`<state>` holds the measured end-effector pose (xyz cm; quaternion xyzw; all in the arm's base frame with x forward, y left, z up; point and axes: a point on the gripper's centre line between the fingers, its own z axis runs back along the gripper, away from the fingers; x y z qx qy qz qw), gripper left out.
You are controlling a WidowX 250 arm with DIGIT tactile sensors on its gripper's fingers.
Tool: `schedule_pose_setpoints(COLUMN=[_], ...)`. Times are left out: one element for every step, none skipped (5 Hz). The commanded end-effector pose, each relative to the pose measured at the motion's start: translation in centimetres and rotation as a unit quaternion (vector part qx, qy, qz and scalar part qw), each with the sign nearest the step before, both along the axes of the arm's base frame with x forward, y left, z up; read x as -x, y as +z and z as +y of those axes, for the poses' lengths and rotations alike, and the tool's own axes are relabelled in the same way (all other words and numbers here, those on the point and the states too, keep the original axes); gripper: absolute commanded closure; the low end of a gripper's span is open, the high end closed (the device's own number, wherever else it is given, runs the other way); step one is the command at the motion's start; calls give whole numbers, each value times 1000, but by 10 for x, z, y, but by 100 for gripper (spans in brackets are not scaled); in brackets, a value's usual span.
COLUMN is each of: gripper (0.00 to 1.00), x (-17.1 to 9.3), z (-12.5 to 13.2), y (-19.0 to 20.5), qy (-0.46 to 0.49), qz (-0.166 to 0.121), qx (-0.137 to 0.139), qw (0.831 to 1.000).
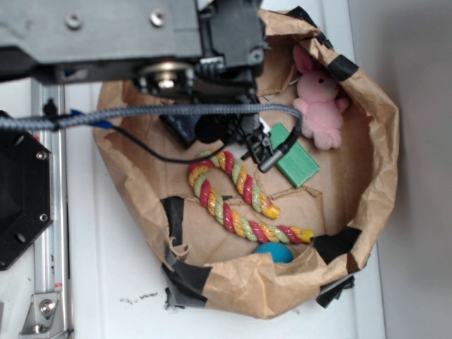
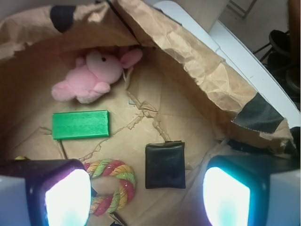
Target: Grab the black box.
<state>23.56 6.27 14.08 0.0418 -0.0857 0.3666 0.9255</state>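
While the gripper (image 2: 146, 197) hangs with jaws spread, the black box (image 2: 164, 165) lies between them, untouched. A green block (image 2: 80, 124) sits nearby.

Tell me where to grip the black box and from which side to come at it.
Grip the black box across its two side edges, coming straight down from above. It lies flat on the brown paper, so only its thin edges offer purchase. In the wrist view it sits between the open gripper fingers, slightly right of the striped rope, whose loop is close on the left.
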Motion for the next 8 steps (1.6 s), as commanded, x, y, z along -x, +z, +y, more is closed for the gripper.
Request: schedule_pose_setpoints(gripper=[0, 0, 0, 0, 0, 0, 0, 0], x=[5, 0, -3, 8, 23, 25, 19, 25], z=[11, 19, 11, 10, 29, 41, 47, 43], y=[11, -38, -72, -76, -67, -66, -75, -78], qy=[14, 35, 19, 12, 33, 51, 55, 47], qz=[-19, -23, -29, -21, -34, -35, -16, -4], qx=[-2, -16, -12, -8, -8, -6, -6, -20], qw=[1000, 999, 999, 1000, 999, 998, 998, 999])
